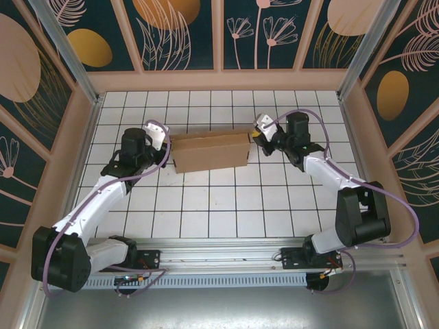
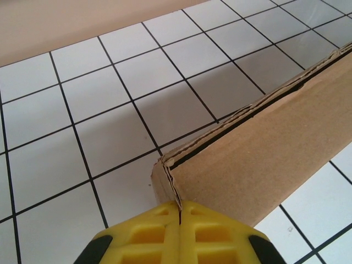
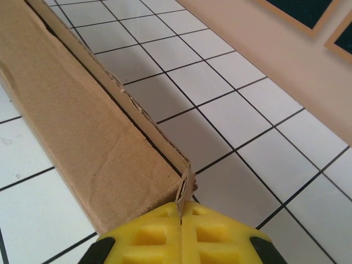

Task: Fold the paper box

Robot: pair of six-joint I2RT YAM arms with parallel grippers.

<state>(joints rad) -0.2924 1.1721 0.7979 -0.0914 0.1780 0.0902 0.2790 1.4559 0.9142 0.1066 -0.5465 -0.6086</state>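
Both closed: left pincer (image 2: 180,219) and right pincer (image 3: 180,216) touch opposite ends of the paper box (image 1: 209,152). White, black-gridded tabletop (image 1: 206,205); teal floral wall panels (image 1: 110,20) enclose it.

White tiled tabletop (image 1: 206,205) (black grid lines), dark floral wall panels (image 1: 274,34)

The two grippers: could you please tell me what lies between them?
The paper box lies there, its ends at the shut left gripper and shut right gripper, as the top external view shows.
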